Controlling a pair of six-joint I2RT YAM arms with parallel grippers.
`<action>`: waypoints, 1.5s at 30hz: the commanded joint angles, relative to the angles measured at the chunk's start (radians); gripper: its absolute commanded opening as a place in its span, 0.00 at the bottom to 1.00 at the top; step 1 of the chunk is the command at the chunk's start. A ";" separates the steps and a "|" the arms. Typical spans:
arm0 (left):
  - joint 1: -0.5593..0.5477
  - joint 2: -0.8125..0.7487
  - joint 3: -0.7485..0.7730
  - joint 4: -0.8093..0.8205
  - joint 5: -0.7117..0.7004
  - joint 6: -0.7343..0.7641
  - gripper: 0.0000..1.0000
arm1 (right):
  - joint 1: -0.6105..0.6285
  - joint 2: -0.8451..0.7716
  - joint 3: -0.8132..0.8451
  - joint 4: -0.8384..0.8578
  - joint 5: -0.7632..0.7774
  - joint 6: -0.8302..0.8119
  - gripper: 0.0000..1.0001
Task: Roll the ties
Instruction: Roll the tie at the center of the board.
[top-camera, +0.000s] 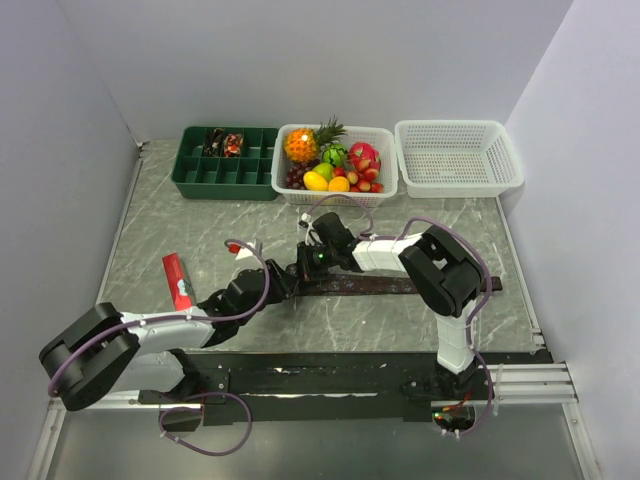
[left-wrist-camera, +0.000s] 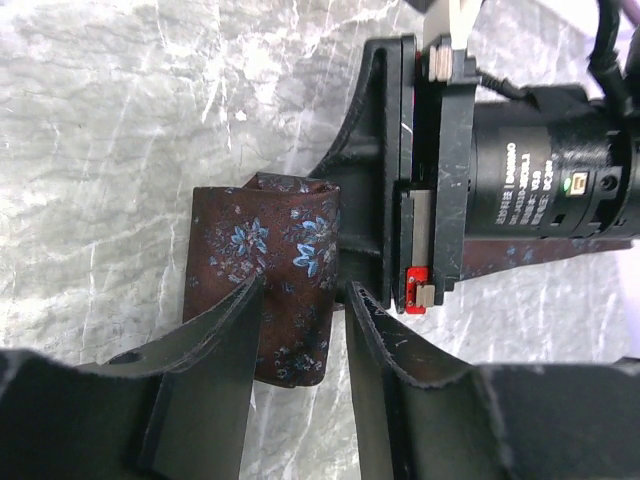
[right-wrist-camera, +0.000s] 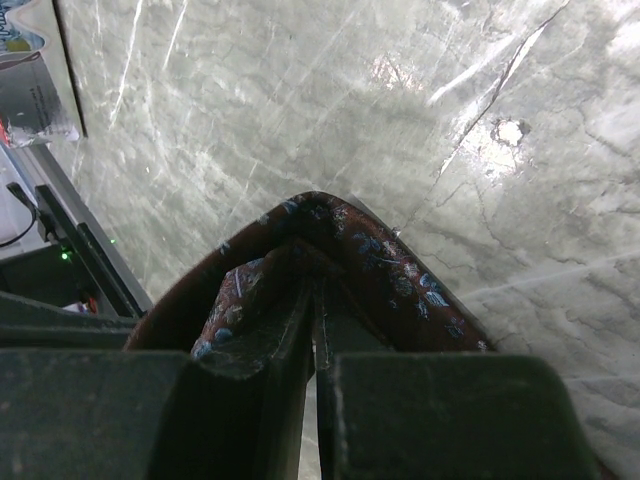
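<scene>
You are viewing a grey-green marbled table (top-camera: 160, 200) enclosed by pale walls (top-camera: 300, 60). At 11 o'clock a green tray (top-camera: 190, 175) is holding rolled ties (top-camera: 222, 143). A fruit basket (top-camera: 285, 190) is sitting at 12 o'clock, a white mesh basket (top-camera: 460, 155) at 1 o'clock, and a red packet (top-camera: 178, 280) is lying at 9 o'clock.

The tie (top-camera: 400, 285) is lying at centre, running toward 3 o'clock, with its folded end at the grippers. The right gripper (right-wrist-camera: 315, 310) is pinching that fold with its fingers closed. The left gripper (left-wrist-camera: 305, 330) is straddling the floral fold with its fingers partly apart; you cannot tell whether they are pressing it.

In the overhead view both grippers are hiding the fold, and the right arm is covering part of the tie's length.
</scene>
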 joint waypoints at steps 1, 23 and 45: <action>0.023 -0.028 0.000 0.074 0.021 -0.041 0.44 | 0.010 -0.057 0.045 -0.055 0.036 -0.013 0.13; 0.031 0.060 0.051 0.130 0.067 -0.049 0.52 | -0.053 -0.281 -0.015 -0.205 0.198 -0.080 0.13; 0.035 0.245 0.068 0.330 0.158 -0.079 0.52 | -0.108 -0.200 -0.166 0.074 -0.083 -0.008 0.13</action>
